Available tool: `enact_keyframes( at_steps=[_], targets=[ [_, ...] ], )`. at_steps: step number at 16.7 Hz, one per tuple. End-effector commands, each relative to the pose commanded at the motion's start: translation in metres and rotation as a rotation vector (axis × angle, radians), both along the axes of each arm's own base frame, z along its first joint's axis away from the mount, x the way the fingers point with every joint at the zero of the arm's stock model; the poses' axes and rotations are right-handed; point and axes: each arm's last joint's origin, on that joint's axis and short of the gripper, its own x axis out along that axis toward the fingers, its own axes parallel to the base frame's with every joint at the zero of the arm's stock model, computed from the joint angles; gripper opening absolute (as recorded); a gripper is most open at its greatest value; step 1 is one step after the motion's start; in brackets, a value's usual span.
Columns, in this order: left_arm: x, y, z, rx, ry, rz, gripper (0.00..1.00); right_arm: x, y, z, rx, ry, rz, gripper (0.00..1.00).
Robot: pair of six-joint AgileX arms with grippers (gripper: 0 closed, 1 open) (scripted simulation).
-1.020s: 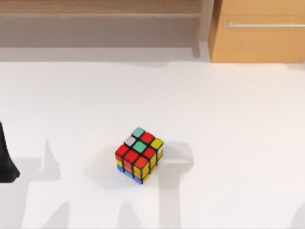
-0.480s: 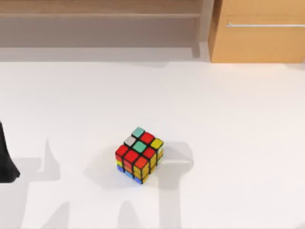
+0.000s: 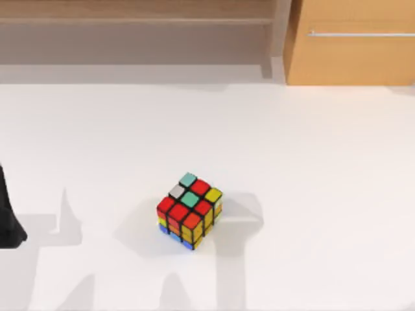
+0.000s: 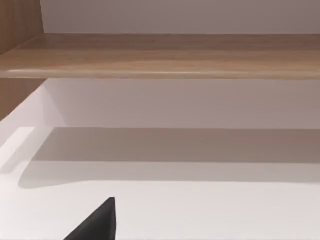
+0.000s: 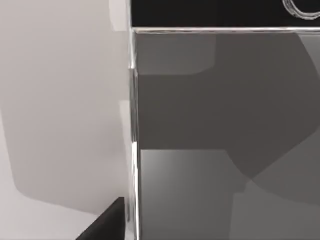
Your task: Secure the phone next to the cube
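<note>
A white table (image 3: 311, 168) fronts wooden shelving (image 3: 136, 16). Your right gripper hangs close over the phone (image 5: 220, 140), one fingertip (image 5: 107, 222) beside its silver rim, presumably lining up a grasp; whether it is spread cannot be told. The cube (image 3: 189, 210) sits mid-table. Your left arm (image 3: 8, 217) is parked at the left edge.

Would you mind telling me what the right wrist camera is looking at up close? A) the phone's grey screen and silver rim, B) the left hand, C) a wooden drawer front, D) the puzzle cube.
A: the right wrist view shows the phone, its grey screen edged by a silver rim, with a black end strip and part of a round button.
</note>
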Motion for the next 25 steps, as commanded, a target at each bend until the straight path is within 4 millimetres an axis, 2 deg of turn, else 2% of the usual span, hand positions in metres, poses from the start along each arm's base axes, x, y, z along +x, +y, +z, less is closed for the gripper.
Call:
enact_keyframes(
  at_steps=[6, 7, 14, 21, 25],
  targets=[
    [0.000, 0.000, 0.000, 0.000, 0.000, 0.000, 1.00, 0.000, 0.000, 0.000, 0.000, 0.000, 0.000, 0.02],
    [0.000, 0.000, 0.000, 0.000, 0.000, 0.000, 1.00, 0.000, 0.000, 0.000, 0.000, 0.000, 0.000, 0.00],
    [0.000, 0.000, 0.000, 0.000, 0.000, 0.000, 1.00, 0.000, 0.000, 0.000, 0.000, 0.000, 0.000, 0.00],
    [0.000, 0.000, 0.000, 0.000, 0.000, 0.000, 1.00, 0.000, 0.001, 0.025, 0.002, -0.009, -0.003, 0.00],
    [0.000, 0.000, 0.000, 0.000, 0.000, 0.000, 1.00, 0.000, 0.002, 0.024, 0.005, -0.005, -0.004, 0.00]
  ],
)
